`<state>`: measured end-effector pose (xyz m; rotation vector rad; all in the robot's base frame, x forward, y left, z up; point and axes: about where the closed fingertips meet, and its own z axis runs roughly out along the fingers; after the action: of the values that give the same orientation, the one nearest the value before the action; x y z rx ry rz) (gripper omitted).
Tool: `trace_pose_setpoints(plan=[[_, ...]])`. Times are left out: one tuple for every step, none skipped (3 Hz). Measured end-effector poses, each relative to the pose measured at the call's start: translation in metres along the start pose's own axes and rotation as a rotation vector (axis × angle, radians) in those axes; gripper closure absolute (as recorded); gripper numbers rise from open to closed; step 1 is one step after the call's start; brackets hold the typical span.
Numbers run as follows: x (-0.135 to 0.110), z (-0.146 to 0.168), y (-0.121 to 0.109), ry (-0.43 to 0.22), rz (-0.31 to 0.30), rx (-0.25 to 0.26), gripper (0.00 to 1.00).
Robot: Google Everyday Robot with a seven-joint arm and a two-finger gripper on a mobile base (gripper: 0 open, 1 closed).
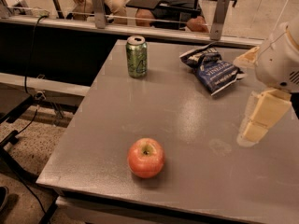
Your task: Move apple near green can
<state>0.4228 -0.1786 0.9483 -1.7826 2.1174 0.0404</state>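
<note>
The red-orange apple sits on the grey table near its front edge, stem dimple up. The light green can stands upright at the table's far left corner, well behind the apple. My gripper hangs over the table's right side, to the right of the apple and a little farther back, well apart from both apple and can. It holds nothing that I can see.
A dark blue-and-white chip bag lies at the far right of the table, right of the can. A rail with posts runs behind the table. Floor and cables lie off the left edge.
</note>
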Motion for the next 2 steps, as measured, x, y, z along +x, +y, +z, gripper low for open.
trace_pose_setpoints(plan=[[-0.022,0.023,0.021,-0.080,-0.041,-0.053,0.00],[-0.049,0.047,0.043,-0.143,-0.067,-0.123,0.00]])
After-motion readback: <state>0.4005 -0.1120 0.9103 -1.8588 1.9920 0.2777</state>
